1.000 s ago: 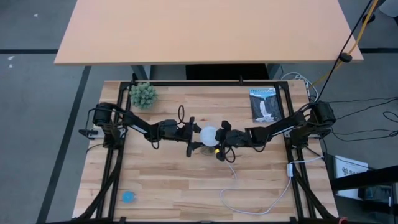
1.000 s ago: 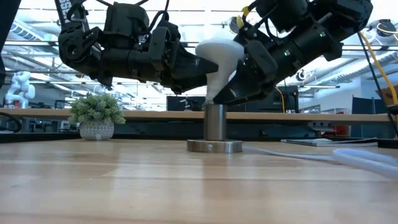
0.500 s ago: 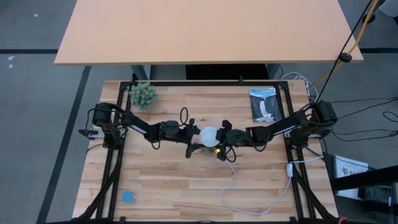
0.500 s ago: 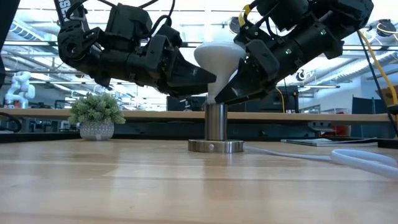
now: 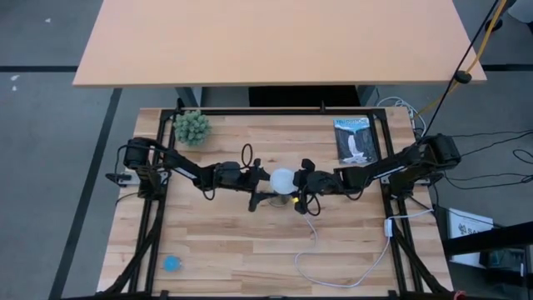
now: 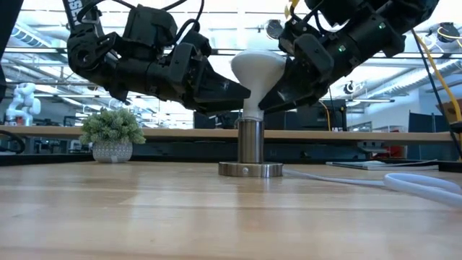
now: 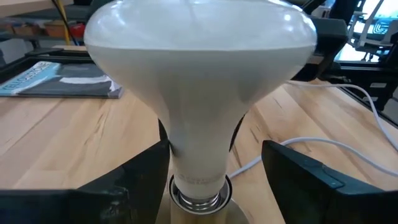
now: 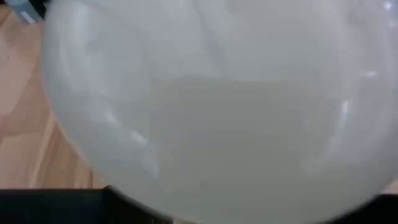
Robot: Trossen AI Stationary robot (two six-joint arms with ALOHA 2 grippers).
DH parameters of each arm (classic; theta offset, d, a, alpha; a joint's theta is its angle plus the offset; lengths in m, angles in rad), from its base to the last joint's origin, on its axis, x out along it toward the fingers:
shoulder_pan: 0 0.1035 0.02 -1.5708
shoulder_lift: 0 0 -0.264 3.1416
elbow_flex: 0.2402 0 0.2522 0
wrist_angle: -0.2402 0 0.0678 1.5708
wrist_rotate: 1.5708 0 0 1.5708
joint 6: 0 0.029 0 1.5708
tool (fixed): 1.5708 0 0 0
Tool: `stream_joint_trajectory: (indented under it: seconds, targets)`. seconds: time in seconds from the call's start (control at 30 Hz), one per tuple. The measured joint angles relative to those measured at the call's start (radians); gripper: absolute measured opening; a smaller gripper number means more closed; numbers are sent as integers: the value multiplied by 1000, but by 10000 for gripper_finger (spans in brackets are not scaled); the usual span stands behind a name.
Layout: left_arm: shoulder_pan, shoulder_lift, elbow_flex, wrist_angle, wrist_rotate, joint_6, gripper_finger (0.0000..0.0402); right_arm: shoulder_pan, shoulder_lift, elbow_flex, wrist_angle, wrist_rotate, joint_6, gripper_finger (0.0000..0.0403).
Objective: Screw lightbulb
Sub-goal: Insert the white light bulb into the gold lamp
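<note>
**Seating the lightbulb in the socket**

The lightbulb [image 6: 257, 72] stands upright, base entering the metal socket [image 6: 250, 148] at mid-desk. The left tool [image 7: 214, 168] brackets the bulb's neck, jaws wide and apparently not gripping. The right tool [image 5: 301, 187] presses against the globe; whether it grips cannot be told. Recommended: keep the bulb's axis vertical, rotate with light pressure, and steady the socket to avoid cross-threading.

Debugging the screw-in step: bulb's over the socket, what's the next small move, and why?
Probably turn the lightbulb with the right gripper, which sits against its globe; its base stands upright in the socket, threads still showing. Left gripper's fingers flank the neck with gaps.
</note>
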Motion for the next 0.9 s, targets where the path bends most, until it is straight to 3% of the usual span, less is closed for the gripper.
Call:
stream_joint_trajectory:
  seconds: [0.57, 0.9]
  targets:
    - [1, 1, 0, -41, -32, 7, 259, 3, -60, 3, -76, -9, 64, 185]
    - [1, 1, 0, -43, -47, 12, 259, 9, -61, 140, -289, -26, 27, 185]
